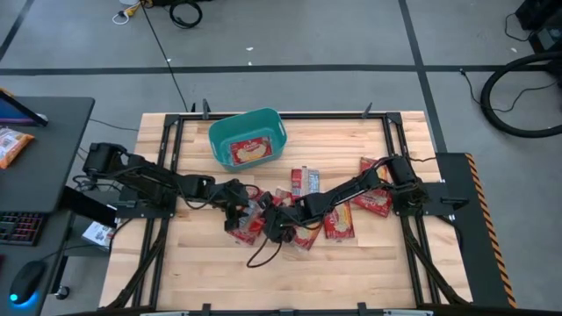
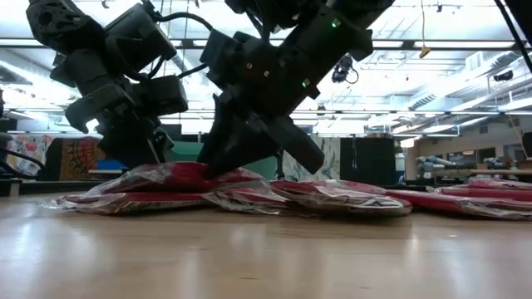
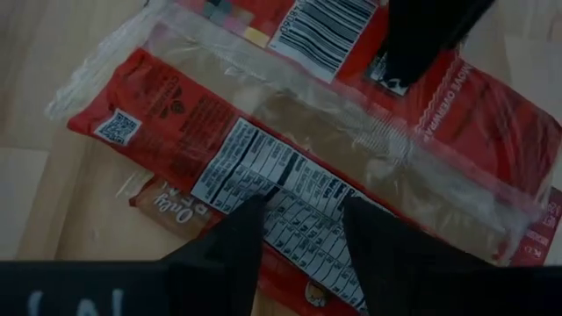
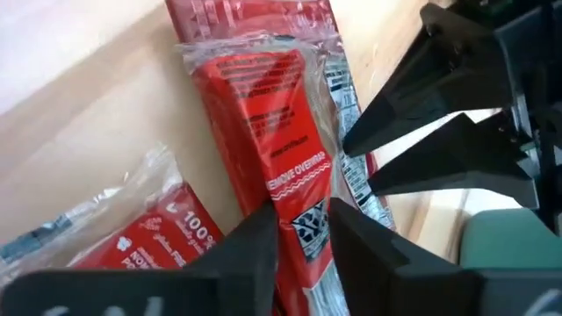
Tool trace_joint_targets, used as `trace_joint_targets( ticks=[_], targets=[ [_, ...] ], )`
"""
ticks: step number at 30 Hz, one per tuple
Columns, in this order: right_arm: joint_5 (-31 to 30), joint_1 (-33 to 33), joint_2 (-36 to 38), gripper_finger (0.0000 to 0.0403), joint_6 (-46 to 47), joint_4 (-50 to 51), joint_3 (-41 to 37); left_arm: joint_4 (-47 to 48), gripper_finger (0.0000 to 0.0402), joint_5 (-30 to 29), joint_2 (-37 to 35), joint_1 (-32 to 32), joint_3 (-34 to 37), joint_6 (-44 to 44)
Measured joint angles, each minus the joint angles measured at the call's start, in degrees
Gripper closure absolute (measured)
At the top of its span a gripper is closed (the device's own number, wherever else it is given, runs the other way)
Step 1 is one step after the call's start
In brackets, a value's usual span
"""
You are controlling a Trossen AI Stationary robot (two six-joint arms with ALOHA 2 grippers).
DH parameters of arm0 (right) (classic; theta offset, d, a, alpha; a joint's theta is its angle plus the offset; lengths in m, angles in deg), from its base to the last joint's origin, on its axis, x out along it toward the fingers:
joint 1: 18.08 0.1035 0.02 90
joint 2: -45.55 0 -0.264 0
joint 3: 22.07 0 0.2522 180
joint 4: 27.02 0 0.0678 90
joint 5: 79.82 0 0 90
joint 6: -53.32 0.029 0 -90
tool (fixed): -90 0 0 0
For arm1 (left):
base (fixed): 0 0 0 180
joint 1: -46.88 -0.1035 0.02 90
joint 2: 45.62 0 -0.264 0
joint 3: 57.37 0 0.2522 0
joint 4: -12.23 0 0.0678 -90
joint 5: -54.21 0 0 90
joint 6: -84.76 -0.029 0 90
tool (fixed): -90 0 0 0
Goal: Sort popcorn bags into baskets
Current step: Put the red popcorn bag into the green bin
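Observation:
Several red popcorn bags [image 1: 338, 221] lie flat in a loose heap at the table's middle. One more [image 1: 250, 151] lies inside the teal basket [image 1: 263, 118] at the far side. My right gripper [image 4: 303, 230] is shut on one wrapped bag [image 4: 281, 114] in the heap. My left gripper [image 3: 303, 237] stands open over the same bag's nutrition label [image 3: 263, 175], coming from the table's left, with its tips showing beside the bag in the right wrist view. In the low view both grippers reach down into the heap [image 2: 249, 187]. My right gripper pinches the bag partway along [image 4: 303, 206], just past the "remove overwrap" print, between its two fingers. The fingers slant down from the table's right and lie along the bag. The bag's rest lies on the heap. Whether my left gripper's tips touch the label I cannot tell.
More bags [image 1: 373, 197] lie toward the right arm's base and at the centre [image 1: 305, 182]. A black cable [image 1: 259, 254] loops on the wood near the heap. An orange snack bag [image 1: 13, 145] sits on the dark desk off the table's left.

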Motion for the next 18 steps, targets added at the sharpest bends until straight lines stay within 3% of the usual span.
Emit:
trace_joint_targets(
  ticks=[6, 13, 18],
  targets=[
    [0.32, 0.03, 0.00, 0.0388, -0.23, -0.78, 0.00, 0.13, 0.0237, 3.30, -2.11, 0.04, 0.00, 0.00],
    [-10.26, 1.25, 1.23, 0.0394, 3.56, 3.85, 2.65, 4.25, 0.0237, 3.89, -12.70, 0.29, -0.04, -4.10],
    [-5.08, -0.04, 3.63, 0.0396, 14.15, 15.28, 7.58, 5.20, 0.0233, 0.95, -20.00, 2.51, -0.04, -10.90]
  ],
)
